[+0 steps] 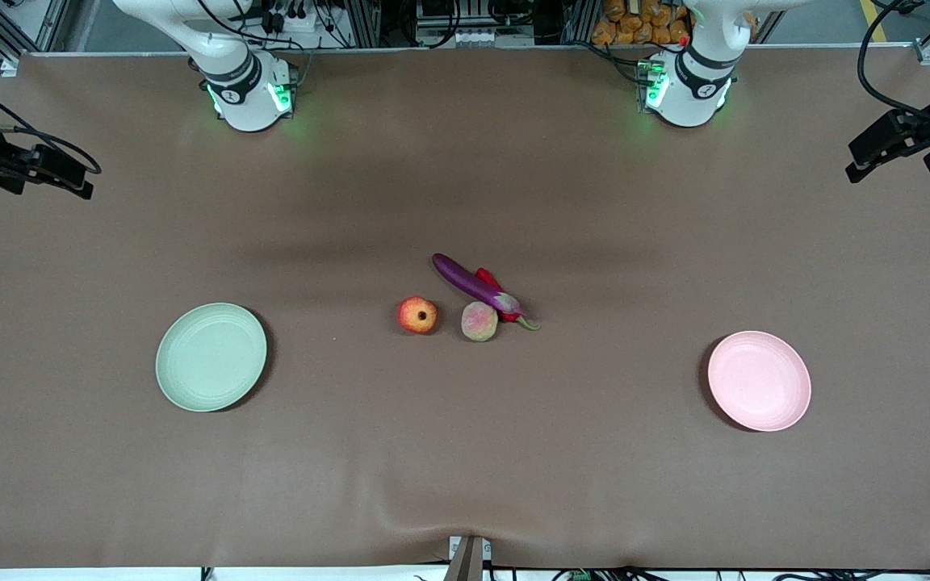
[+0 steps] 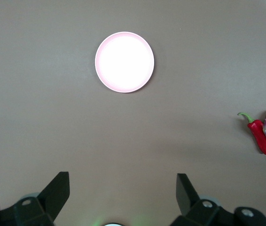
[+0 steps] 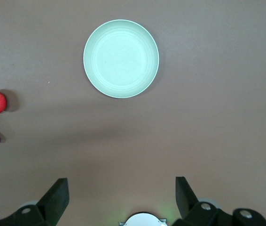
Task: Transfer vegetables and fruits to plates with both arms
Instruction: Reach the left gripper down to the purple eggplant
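Mid-table, eggplant [image 1: 475,286] hides most of the chili [image 1: 490,282]; left wrist view shows chili whole. Left gripper [image 2: 122,193] and right gripper [image 3: 121,193] spread wide, holding nothing. No readable labels.

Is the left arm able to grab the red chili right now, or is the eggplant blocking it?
Probably yes, though awkwardly. The open left gripper hangs high, and the chili shows partly, pressed against the eggplant.

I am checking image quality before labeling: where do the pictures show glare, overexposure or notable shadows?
Left wrist view: the pink plate is blown out to near white, its surface detail lost. Right wrist view: the green plate is well exposed, its rings visible. Front view: green glow on the table beside both arm bases, and soft dark shadow bands above the eggplant.
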